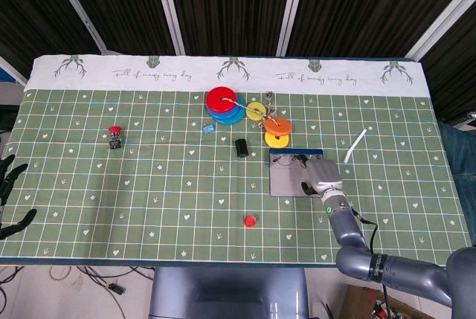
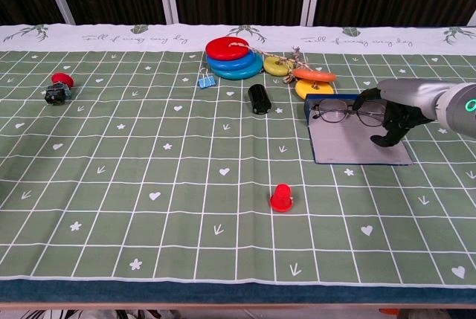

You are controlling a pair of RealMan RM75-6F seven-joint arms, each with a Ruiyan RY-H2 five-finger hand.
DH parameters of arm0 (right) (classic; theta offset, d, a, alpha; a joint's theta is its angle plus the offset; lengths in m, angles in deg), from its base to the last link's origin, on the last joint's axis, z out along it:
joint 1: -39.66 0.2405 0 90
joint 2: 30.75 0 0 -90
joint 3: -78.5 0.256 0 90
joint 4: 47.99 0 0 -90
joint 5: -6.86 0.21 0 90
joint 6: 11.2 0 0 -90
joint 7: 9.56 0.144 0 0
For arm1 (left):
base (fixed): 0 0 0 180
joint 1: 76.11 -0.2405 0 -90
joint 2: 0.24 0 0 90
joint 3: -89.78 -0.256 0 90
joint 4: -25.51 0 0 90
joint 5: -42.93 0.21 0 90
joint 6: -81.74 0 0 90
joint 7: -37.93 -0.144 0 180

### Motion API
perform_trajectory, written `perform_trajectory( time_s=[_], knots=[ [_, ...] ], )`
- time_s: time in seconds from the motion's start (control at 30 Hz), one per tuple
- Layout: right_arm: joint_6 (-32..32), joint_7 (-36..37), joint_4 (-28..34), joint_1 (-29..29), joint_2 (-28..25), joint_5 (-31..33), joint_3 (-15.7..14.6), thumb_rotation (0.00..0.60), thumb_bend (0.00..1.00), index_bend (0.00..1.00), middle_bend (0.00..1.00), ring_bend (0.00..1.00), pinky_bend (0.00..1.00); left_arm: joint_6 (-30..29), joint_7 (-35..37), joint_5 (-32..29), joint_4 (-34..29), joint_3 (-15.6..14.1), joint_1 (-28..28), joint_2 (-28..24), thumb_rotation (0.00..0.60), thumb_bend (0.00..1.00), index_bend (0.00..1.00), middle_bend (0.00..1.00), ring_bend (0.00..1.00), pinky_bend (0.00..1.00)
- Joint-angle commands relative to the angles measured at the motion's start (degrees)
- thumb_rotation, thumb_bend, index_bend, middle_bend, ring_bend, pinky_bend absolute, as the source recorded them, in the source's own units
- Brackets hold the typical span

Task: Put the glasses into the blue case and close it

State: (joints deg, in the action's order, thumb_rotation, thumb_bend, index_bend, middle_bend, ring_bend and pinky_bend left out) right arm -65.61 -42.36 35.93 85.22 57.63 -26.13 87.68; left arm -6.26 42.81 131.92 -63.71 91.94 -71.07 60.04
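**Glasses lying in the open blue case**

Green grid-patterned cloth across the tabletop [image 2: 149,155], dark slatted wall behind. Right of centre in the chest view: open blue case with grey lining [image 2: 349,148], lying flat. Thin dark-rimmed glasses [image 2: 343,114] at its far edge, touched at their right end by the right hand [image 2: 388,114], fingers not closed on the frame. At the far left edge of the head view: left hand [image 1: 9,196], fingers spread, holding nothing. Small red cone [image 2: 281,198] lower centre; black cylinder [image 2: 259,99] and stacked coloured rings [image 2: 234,57] further up.
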Motion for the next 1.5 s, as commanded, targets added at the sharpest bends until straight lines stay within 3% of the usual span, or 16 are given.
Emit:
perform_trajectory(
  time_s=[0.03,0.37,0.73,0.9,1.0,1.1,1.23,1.33,1.5],
  knots=[
    [0.2,-0.1,-0.7,0.3,0.3,0.7,0.2,0.600,0.49,0.18,0.93,0.92,0.96,0.0,0.0,0.0,0.0,0.0,0.0,0.0,0.600,0.23,0.11,0.00,0.00,0.00],
    [-0.5,-0.5,-1.4,0.3,0.6,1.0,0.0,0.600,0.50,0.16,0.93,0.92,0.96,0.0,0.0,0.0,0.0,0.0,0.0,-0.1,0.600,0.23,0.11,0.00,0.00,0.00],
    [-3.6,-2.0,0.0,-0.6,0.6,-0.8,-1.2,0.600,0.49,0.06,0.92,0.91,0.95,0.3,-0.4,-0.3,-0.2,0.0,0.0,-0.1,0.600,0.23,0.11,0.00,0.00,0.00],
    [-5.1,-0.7,3.1,-1.7,-1.1,-2.8,-1.1,0.600,0.48,0.03,0.86,0.86,0.92,0.4,-0.6,-0.4,-0.3,0.0,0.0,-0.1,0.600,0.23,0.11,0.00,0.00,0.00],
    [-6.8,1.3,6.5,-3.3,-3.1,-6.2,-1.4,0.600,0.43,0.02,0.70,0.74,0.80,0.5,-0.8,-0.5,-0.4,0.0,0.0,-0.1,0.600,0.23,0.11,0.00,0.00,0.00],
    [-8.1,3.7,9.3,-4.9,-4.9,-10.6,-2.2,0.600,0.38,0.03,0.50,0.55,0.57,0.6,-1.0,-0.5,-0.5,-0.1,0.0,-0.1,0.600,0.23,0.11,0.00,0.00,0.00],
    [-9.1,6.7,11.1,-7.1,-6.5,-16.1,-3.9,0.600,0.31,0.08,0.35,0.36,0.34,0.7,-1.5,-0.6,-0.6,-0.2,-0.1,-0.1,0.600,0.23,0.11,0.00,0.00,0.00],
    [-8.6,9.8,10.6,-8.2,-6.7,-19.9,-4.8,0.600,0.27,0.15,0.30,0.31,0.30,0.8,-1.7,-0.7,-0.8,-0.2,-0.1,-0.1,0.600,0.23,0.12,0.00,0.00,0.00],
    [-7.1,13.6,7.0,-9.1,-5.8,-26.6,-7.0,0.600,0.20,0.17,0.26,0.29,0.26,0.8,-1.9,-0.8,-1.0,-0.2,-0.1,-0.2,0.600,0.23,0.12,0.00,0.00,0.00]
  ],
)
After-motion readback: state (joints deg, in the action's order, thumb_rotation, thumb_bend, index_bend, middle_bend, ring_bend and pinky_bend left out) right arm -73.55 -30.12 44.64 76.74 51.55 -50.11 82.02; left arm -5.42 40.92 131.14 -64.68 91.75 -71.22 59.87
